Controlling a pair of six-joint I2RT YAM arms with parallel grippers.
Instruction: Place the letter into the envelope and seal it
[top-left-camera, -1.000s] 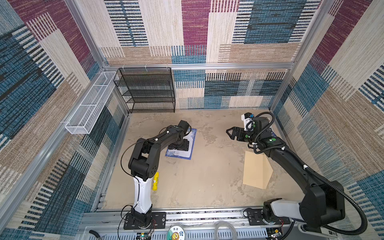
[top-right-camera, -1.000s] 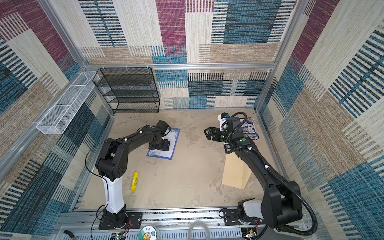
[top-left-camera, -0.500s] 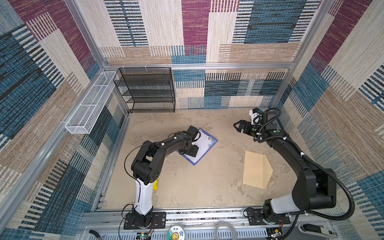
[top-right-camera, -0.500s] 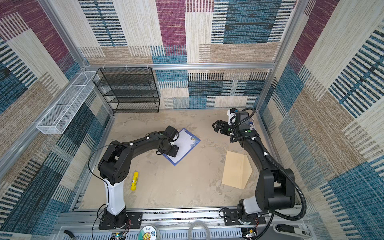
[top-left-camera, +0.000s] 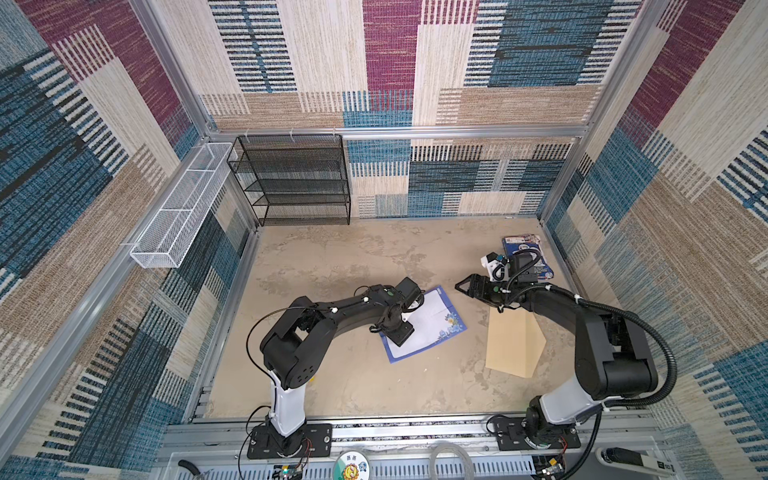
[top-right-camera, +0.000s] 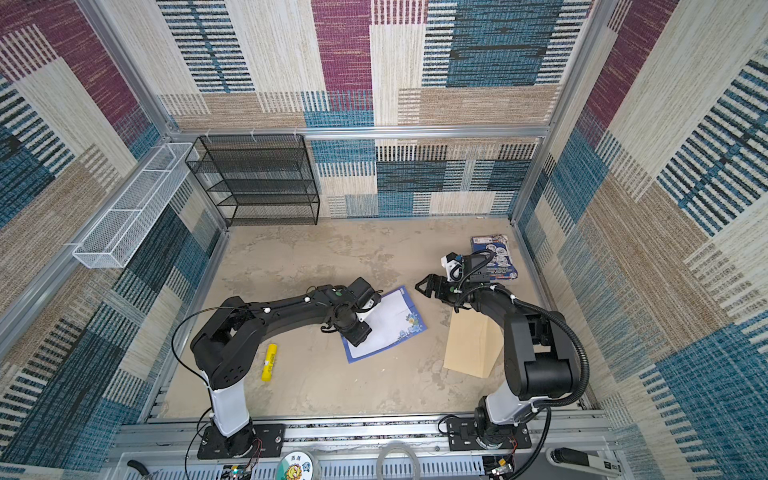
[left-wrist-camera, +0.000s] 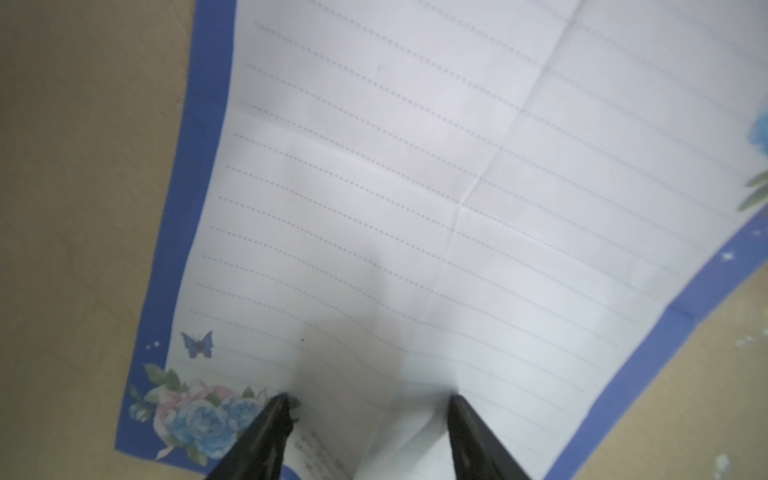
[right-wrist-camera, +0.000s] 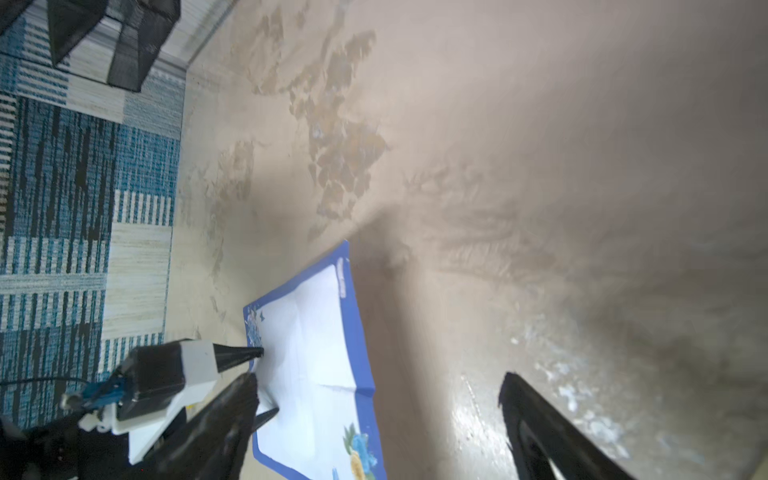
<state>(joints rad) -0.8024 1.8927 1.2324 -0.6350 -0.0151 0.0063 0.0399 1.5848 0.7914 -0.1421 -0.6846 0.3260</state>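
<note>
Both top views are bright and evenly lit from overhead, and sharp throughout, though the walls (top-left-camera: 395, 62) splay outward toward the frame edges as a wide lens makes them. My arms (top-left-camera: 345, 309) cast only soft, short shadows on the surface (top-left-camera: 332, 257). My left wrist view is softer. The letter (left-wrist-camera: 415, 187) looks washed pale, a faint grey shadow lies ahead of my left tool (left-wrist-camera: 369, 401), and its fingers (left-wrist-camera: 266, 436) are out of focus. My right wrist view is smeared and blurry, with wet-looking glare on the surface beside my right tool (right-wrist-camera: 378, 384).
</note>
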